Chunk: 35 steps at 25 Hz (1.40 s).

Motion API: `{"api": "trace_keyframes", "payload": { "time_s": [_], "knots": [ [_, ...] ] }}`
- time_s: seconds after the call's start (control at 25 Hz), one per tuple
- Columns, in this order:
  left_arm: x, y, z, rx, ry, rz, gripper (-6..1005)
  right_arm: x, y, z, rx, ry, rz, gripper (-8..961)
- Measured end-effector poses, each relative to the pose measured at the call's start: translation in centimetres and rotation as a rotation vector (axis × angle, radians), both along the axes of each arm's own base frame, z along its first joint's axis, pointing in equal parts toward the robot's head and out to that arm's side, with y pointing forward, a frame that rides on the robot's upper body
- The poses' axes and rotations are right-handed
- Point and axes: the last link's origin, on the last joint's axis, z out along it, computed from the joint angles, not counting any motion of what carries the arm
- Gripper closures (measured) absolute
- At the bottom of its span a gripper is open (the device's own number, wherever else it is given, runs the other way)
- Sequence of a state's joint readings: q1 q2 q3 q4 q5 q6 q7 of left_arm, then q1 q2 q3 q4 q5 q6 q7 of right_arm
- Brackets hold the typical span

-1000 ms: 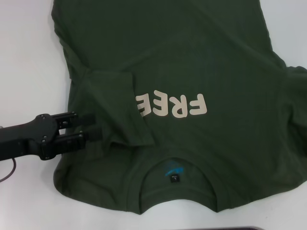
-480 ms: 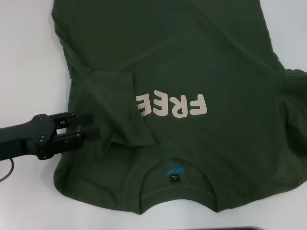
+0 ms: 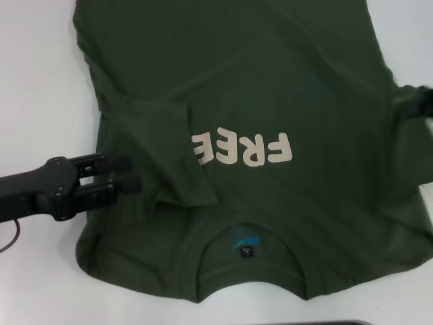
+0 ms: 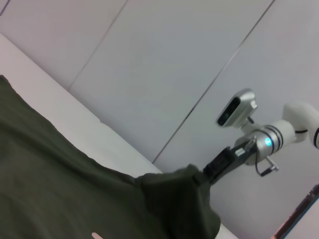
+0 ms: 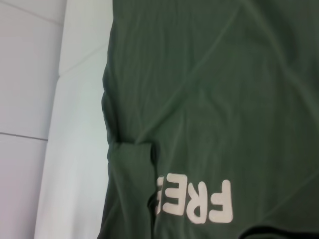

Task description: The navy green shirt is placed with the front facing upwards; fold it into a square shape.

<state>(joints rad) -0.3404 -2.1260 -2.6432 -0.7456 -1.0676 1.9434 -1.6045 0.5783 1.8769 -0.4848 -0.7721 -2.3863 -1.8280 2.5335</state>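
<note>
The navy green shirt (image 3: 270,81) lies front up on the white table, cream letters "FREE" (image 3: 247,149) across its chest. One sleeve (image 3: 159,149) is folded inward over the end of the lettering. My left gripper (image 3: 128,173) hovers at that folded sleeve's edge, open and holding nothing. At the far right edge, my right gripper (image 3: 421,100) is shut on the other sleeve. The left wrist view shows the right gripper (image 4: 212,172) holding a peak of the shirt (image 4: 75,199) raised off the table. In the right wrist view the shirt (image 5: 214,89) and its letters show from above.
The white table (image 3: 40,81) shows bare to the left of the shirt and along the near edge below the collar (image 3: 247,247). A dark object's edge (image 3: 338,323) sits at the bottom of the head view. A pale wall (image 4: 149,59) stands behind the table.
The right gripper has come into the head view at the right edge, lifting the sleeve there. The left gripper has stayed where it was, at the folded sleeve.
</note>
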Motion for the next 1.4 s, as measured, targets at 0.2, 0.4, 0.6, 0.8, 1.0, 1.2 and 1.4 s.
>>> {"api": "trace_keyframes", "payload": {
  "time_s": [0.2, 0.4, 0.6, 0.8, 1.0, 1.2, 1.4],
  "knots": [
    [-0.1, 0.0, 0.1, 0.011, -0.006, 0.007, 390, -0.7, 0.8, -2.1, -0.033, -0.005, 0.017, 940],
    [-0.1, 0.0, 0.2, 0.013, -0.007, 0.008, 390, -1.1, 1.6, -3.5, -0.042, -0.006, 0.022, 939],
    [-0.2, 0.0, 0.3, 0.022, -0.011, 0.014, 391, -1.0, 2.0, -4.6, -0.054, -0.014, 0.005, 940],
    [-0.3, 0.2, 0.7, 0.043, -0.018, 0.032, 391, -0.7, 2.0, -4.9, -0.043, -0.024, -0.013, 908],
    [-0.7, 0.4, 1.4, 0.062, -0.029, 0.071, 391, -1.1, 2.4, -4.8, -0.032, -0.013, -0.002, 794],
    [-0.8, 0.4, 1.6, 0.07, -0.034, 0.084, 390, -2.1, 3.1, -5.0, -0.005, 0.014, 0.047, 557],
    [-0.9, 0.4, 1.7, 0.062, -0.037, 0.095, 391, -1.6, 3.6, -3.1, 0.04, -0.041, 0.061, 400]
  ]
}}
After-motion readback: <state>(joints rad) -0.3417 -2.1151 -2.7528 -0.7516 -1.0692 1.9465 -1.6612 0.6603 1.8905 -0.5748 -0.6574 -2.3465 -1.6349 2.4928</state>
